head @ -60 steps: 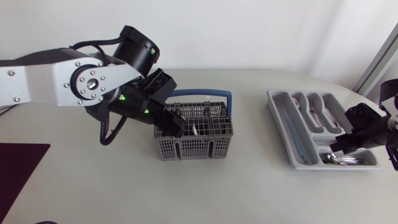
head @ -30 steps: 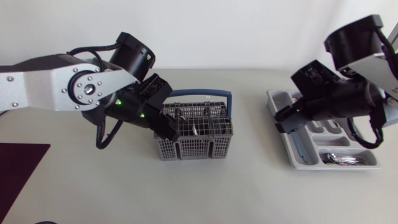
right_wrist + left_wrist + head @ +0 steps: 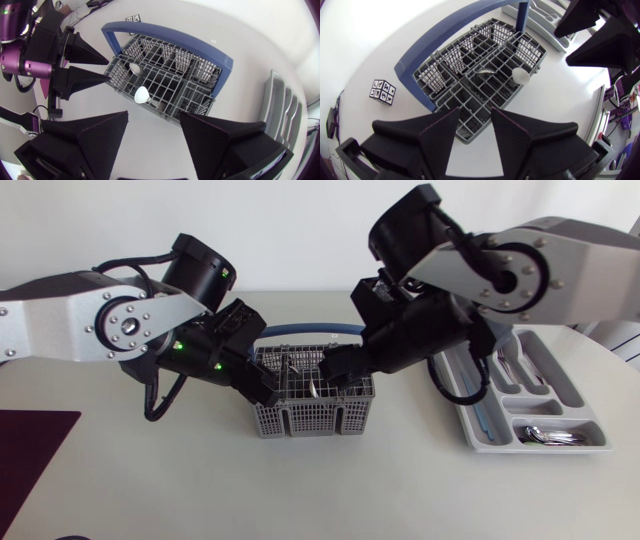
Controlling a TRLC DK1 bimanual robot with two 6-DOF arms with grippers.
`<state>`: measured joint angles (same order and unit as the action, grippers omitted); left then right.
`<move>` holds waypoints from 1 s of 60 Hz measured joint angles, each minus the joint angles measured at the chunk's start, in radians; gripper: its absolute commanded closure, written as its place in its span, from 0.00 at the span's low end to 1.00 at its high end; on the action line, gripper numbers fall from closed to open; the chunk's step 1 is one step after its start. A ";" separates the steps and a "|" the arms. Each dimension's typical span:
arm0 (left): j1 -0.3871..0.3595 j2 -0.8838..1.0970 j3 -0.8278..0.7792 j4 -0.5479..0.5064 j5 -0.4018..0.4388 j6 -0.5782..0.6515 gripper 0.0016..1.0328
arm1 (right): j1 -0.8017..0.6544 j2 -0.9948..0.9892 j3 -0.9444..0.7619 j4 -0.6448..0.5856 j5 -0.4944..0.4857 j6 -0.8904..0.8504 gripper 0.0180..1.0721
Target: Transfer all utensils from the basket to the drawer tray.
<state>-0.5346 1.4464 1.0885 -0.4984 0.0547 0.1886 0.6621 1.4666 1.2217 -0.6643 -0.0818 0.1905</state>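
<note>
Grey lattice basket with a blue handle holds two utensils.

You have a pale table, a grey wire basket with a blue handle standing near its middle, a grey drawer tray well apart at your right, a dark maroon mat at your left edge, a small black-and-white patterned cube – near the basket, not touching it.

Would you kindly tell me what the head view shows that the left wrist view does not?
Only the head view shows the utensils already lying in the drawer tray, and a dark mat on the left arm's side. Only the left wrist view shows a small marker cube on the table beside the basket. Both show the basket with its blue handle and the open left tool at its edge.
</note>
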 measured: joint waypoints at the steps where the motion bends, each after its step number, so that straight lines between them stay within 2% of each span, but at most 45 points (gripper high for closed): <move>1: 0.002 0.000 -0.001 0.000 0.000 0.000 0.55 | 0.000 0.008 0.005 -0.003 0.000 0.007 0.36; 5: 0.005 0.000 -0.006 0.000 0.000 0.003 0.55 | 0.000 0.053 0.027 -0.005 -0.001 0.045 0.45; 15: 0.022 -0.002 -0.014 0.002 0.000 0.019 0.55 | 0.013 0.117 0.068 -0.002 -0.001 0.100 0.51; 29: 0.035 -0.006 -0.024 0.003 0.023 0.026 0.55 | 0.057 0.193 0.126 0.003 -0.003 0.144 0.52; 44: 0.034 -0.018 -0.060 0.018 0.060 0.078 0.55 | 0.059 0.250 0.154 0.010 0.009 0.173 0.69; 49: 0.033 -0.032 -0.087 0.035 0.100 0.113 0.55 | 0.058 0.262 0.154 0.012 0.022 0.177 0.74; 60: 0.048 -0.100 -0.169 0.096 0.256 0.192 0.54 | 0.057 0.269 0.154 0.019 0.026 0.177 0.80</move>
<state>-0.4866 1.3460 0.9195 -0.4023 0.3111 0.3809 0.7193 1.7351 1.3758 -0.6456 -0.0559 0.3672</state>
